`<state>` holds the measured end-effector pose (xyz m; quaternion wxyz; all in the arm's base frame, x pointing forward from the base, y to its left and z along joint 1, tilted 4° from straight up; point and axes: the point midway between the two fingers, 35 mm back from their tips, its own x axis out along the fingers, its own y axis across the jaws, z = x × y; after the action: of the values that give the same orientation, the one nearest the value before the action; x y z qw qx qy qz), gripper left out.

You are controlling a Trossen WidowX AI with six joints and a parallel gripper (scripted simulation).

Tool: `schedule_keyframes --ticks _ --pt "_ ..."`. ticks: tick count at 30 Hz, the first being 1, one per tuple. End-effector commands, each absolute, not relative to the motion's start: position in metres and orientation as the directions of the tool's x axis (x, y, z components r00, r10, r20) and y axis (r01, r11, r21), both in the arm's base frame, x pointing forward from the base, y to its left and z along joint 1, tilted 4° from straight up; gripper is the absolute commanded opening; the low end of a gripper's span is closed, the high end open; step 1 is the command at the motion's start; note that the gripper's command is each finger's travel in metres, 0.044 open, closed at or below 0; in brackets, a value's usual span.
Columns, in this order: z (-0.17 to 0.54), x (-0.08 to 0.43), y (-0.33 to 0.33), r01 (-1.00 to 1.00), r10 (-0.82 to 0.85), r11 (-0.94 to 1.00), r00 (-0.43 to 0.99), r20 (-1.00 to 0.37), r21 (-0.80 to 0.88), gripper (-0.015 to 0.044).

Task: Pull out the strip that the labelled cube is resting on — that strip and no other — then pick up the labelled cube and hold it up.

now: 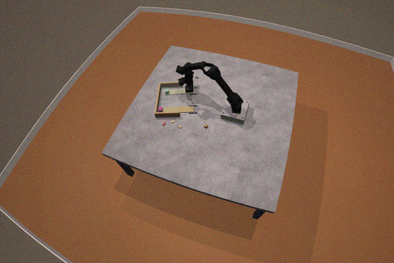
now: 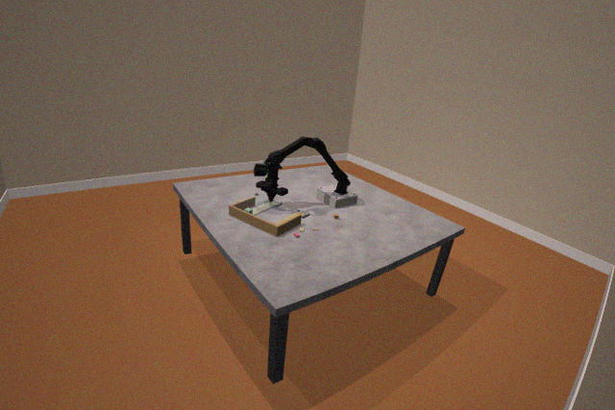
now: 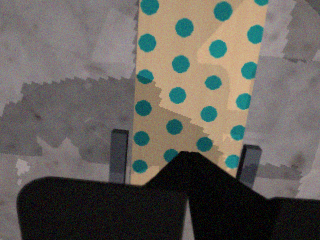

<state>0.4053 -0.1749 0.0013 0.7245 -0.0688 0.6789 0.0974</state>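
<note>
The dotted strip (image 1: 176, 92) (image 2: 262, 207) (image 3: 195, 75), tan with teal dots, lies flat with its near end between two dark rails (image 3: 119, 155). A green cube (image 1: 167, 91) (image 2: 248, 209) sits at its far end. The second strip (image 1: 180, 109), yellowish, lies along the tray's other side, with a pink cube (image 1: 160, 108) at its far end; that cube is hidden in the exterior view. No label is readable on either cube. My gripper (image 1: 189, 90) (image 2: 271, 200) (image 3: 188, 160) is shut and empty, pointing down over the dotted strip's near end; whether its tips touch the strip I cannot tell.
A low wooden wall (image 1: 157, 99) (image 2: 253, 219) surrounds the strips' far ends and outer sides. Beside it lie a red piece (image 1: 164, 123) (image 2: 296, 234), two small yellow pieces (image 1: 172, 122) and an orange block (image 1: 205, 125) (image 2: 335, 216). A small grey piece (image 1: 196, 77) lies beyond the arm.
</note>
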Motion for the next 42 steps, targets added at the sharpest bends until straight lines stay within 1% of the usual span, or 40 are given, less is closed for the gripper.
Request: schedule_keyframes --ticks 1,42 --pt "-0.0064 0.4044 -0.1744 -0.231 0.047 0.972 0.052 -0.998 0.034 0.0" --pt "-0.0123 0.4048 -0.174 -0.231 0.047 0.972 0.052 -0.998 0.034 0.0"
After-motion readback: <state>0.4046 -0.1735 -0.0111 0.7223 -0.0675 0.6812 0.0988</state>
